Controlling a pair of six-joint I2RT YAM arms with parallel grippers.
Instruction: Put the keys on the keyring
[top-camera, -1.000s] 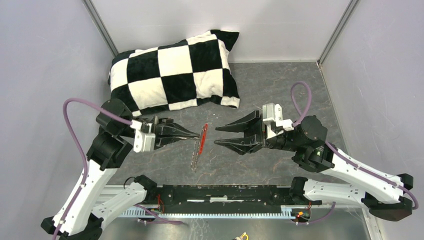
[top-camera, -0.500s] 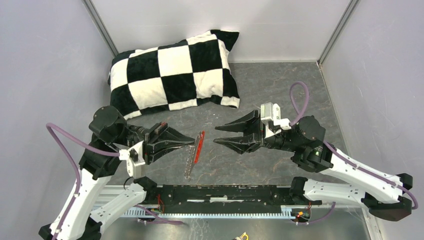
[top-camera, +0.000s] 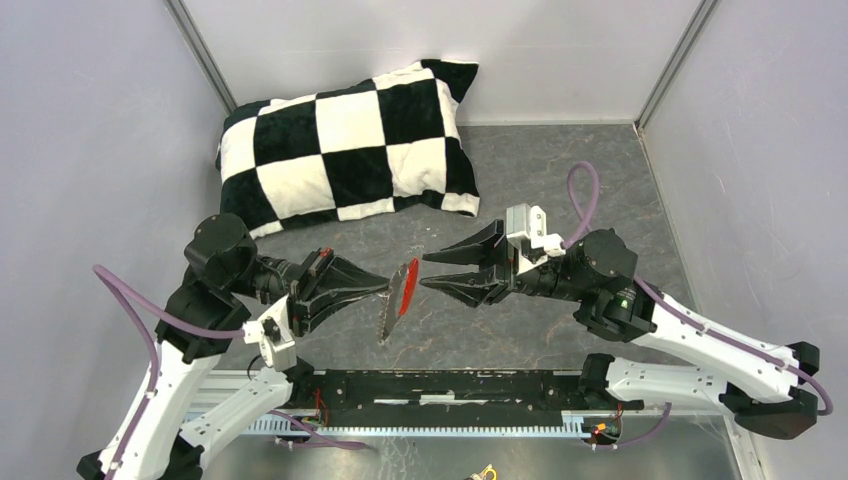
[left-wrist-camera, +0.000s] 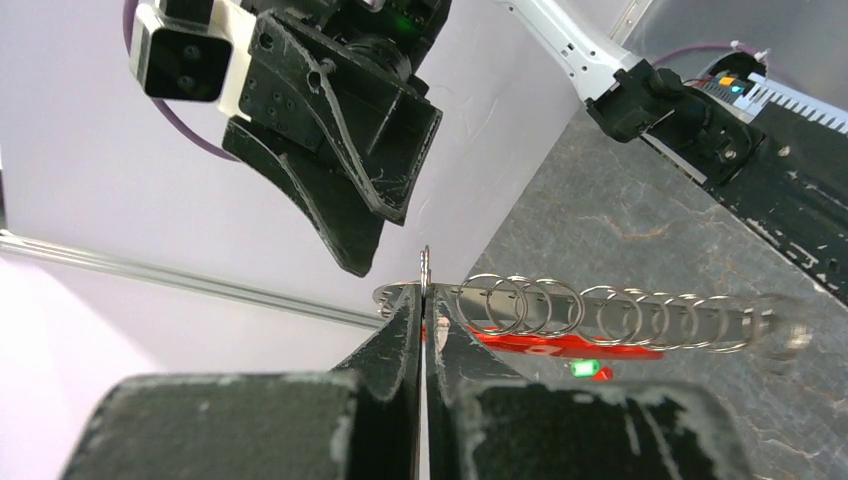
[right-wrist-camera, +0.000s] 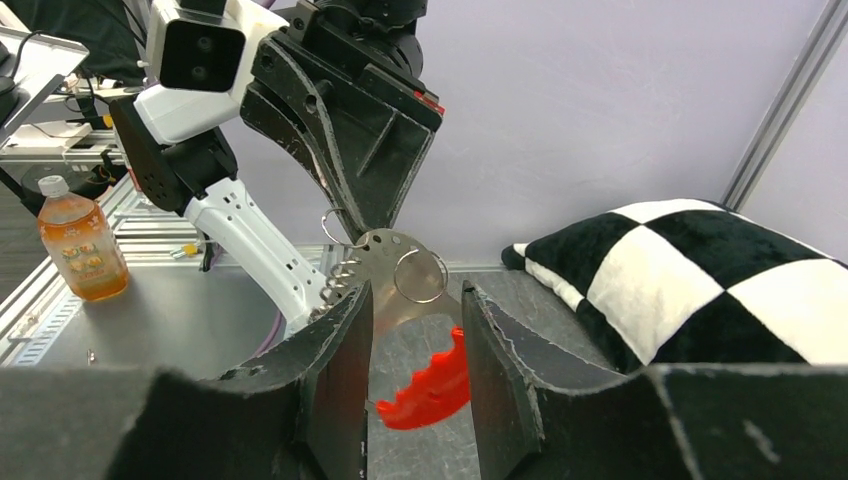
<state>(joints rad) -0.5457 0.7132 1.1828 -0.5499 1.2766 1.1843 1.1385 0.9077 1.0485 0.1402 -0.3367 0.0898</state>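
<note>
A checkered pillow (top-camera: 350, 145) lies on the grey table (top-camera: 560, 180).

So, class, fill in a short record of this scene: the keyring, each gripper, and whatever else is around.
keyring: metal strip carrying a row of rings, with a red fob attached
left gripper: shut on one of the keyring's rings
right gripper: open, tips close to the keyring, not gripping it
pillow: black-and-white checks, at the back of the table
bottle: orange drink, upright, off to the side in the right wrist view
</note>
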